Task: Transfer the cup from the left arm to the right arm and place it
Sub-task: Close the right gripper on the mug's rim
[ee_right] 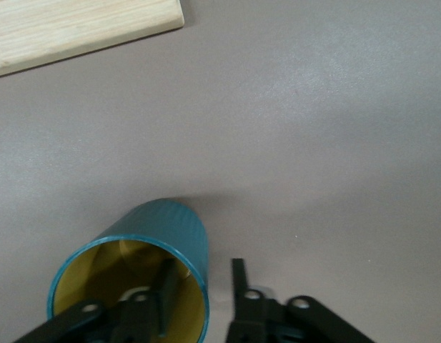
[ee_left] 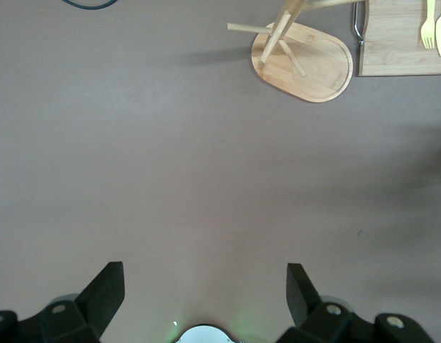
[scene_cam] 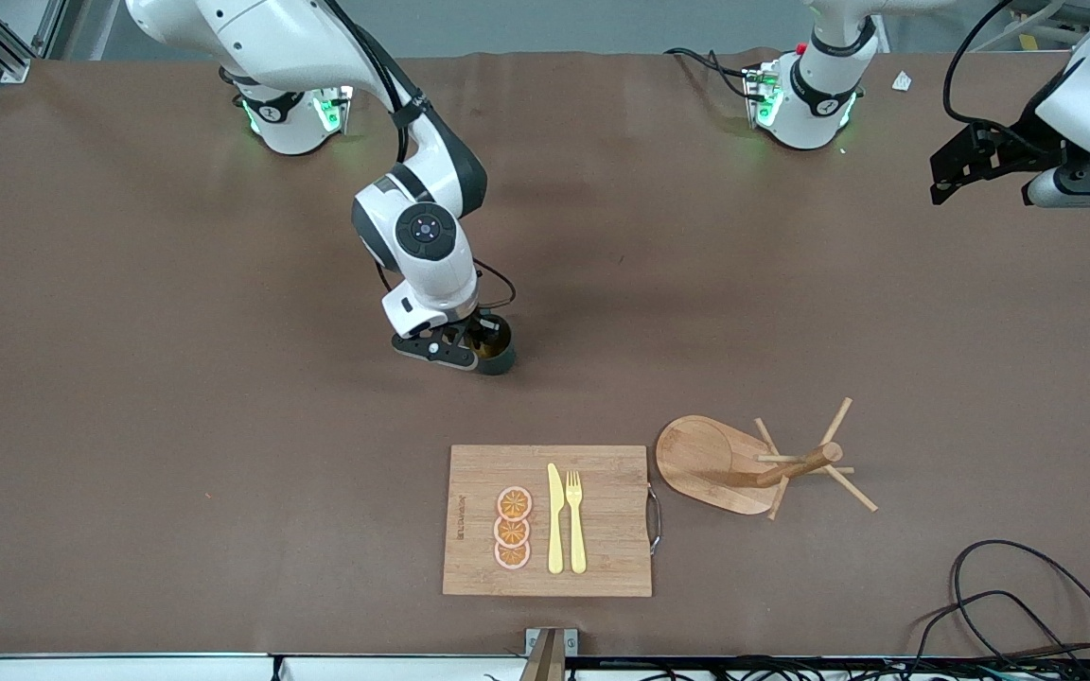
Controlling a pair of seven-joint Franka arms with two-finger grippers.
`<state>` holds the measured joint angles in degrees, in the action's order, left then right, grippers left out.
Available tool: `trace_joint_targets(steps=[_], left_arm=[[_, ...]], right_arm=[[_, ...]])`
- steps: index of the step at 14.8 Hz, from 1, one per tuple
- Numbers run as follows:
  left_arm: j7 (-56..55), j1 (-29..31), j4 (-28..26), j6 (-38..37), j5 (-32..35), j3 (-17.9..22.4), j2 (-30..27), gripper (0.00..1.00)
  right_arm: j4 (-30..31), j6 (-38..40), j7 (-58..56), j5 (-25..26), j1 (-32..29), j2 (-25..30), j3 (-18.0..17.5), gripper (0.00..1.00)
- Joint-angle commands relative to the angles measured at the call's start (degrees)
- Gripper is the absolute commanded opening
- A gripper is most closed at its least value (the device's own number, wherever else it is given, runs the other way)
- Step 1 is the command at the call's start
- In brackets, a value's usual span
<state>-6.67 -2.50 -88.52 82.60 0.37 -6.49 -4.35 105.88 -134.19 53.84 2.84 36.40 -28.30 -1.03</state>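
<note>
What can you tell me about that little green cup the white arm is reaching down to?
The cup is small and teal-green, with finely ribbed sides and a glossy yellow-brown inside; no handle shows from here. It stands upright on the brown table, farther from the front camera than the cutting board. The right gripper has its jaws astride the rim, one finger inside the cup, the other outside. They are not pressing the wall yet; the outer finger is slightly apart from it.

The right gripper (ee_right: 203, 289) straddles the wall of the cup (ee_right: 134, 279): one finger (ee_right: 166, 293) sits inside against the yellow interior, the other outside, a narrow gap showing beside the teal ribbed wall. The cup stands on the brown surface (ee_right: 313, 143). A wooden board (ee_right: 70, 28) corner lies well apart.
</note>
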Motion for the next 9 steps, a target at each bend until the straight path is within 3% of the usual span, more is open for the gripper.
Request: trace_joint_targets(steps=[1, 3, 9], left_arm=[[1.5, 0.7, 0.2, 0.0, -0.3, -0.2, -0.8, 1.00], [1.5, 0.8, 0.2, 0.1, -0.3, -0.2, -0.6, 1.00], [1.4, 0.9, 0.3, 0.2, -0.3, -0.2, -0.2, 1.00]], right_arm=[[-0.3, -0.4, 1.8, 1.5, 0.9, -0.7, 0.4, 0.11], [-0.4, -0.5, 2.7, 1.5, 1.0, -0.7, 0.4, 0.05], [-0.5, -1.2, 2.8, 1.6, 0.2, -0.7, 0.4, 0.00]])
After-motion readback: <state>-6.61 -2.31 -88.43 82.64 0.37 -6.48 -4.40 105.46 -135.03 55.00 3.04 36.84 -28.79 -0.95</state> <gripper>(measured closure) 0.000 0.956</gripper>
